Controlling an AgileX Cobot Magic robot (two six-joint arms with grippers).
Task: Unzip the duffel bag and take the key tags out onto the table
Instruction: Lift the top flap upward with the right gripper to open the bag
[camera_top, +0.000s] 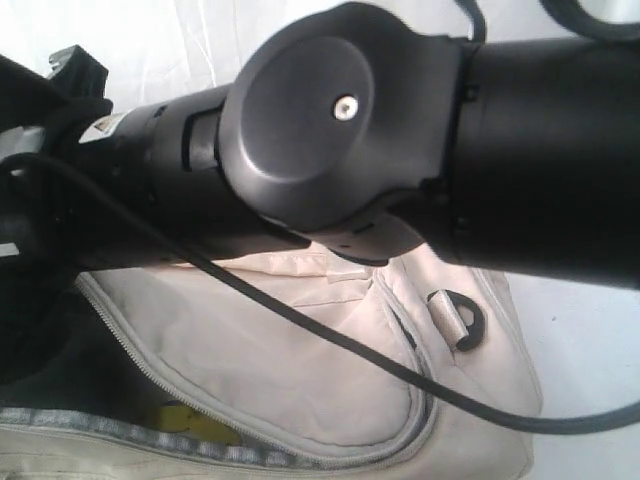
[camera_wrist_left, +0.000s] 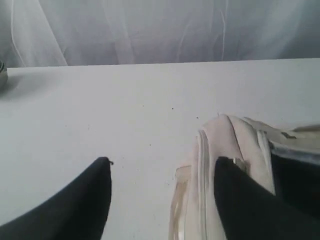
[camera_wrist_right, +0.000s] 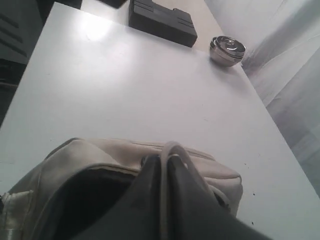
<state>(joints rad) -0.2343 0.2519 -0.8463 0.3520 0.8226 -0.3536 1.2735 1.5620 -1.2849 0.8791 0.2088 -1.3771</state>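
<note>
On the white table (camera_wrist_left: 125, 110) the cream duffel bag (camera_top: 300, 380) is lying, filling the exterior view from 4 to 8 o'clock. A thick black arm (camera_top: 520, 150) is crossing from 9 through 12 to 3 o'clock and hiding the bag's upper part. The grey zipper (camera_top: 150, 375) is standing unzipped. The flap is folding back and the dark lining is showing at 8 o'clock. A yellow-green patch (camera_top: 185, 420) is sitting inside that opening at 7 o'clock, too blurred to name.

The left gripper (camera_wrist_left: 162, 162) is hovering high over the table with jaws partly open, one finger overlapping the bag's end and the other over bare table. The right gripper (camera_wrist_right: 163, 161) is sitting over the open bag, jaws nearly together and pinching a pale strap (camera_wrist_right: 172, 145).

A black box (camera_wrist_right: 162, 21) and a metal bowl (camera_wrist_right: 227, 49) are resting near each other, well apart from the bag. A black cable (camera_top: 330, 335) is draping across the flap. The black D-ring (camera_top: 470, 320) is hanging at 4 o'clock.
</note>
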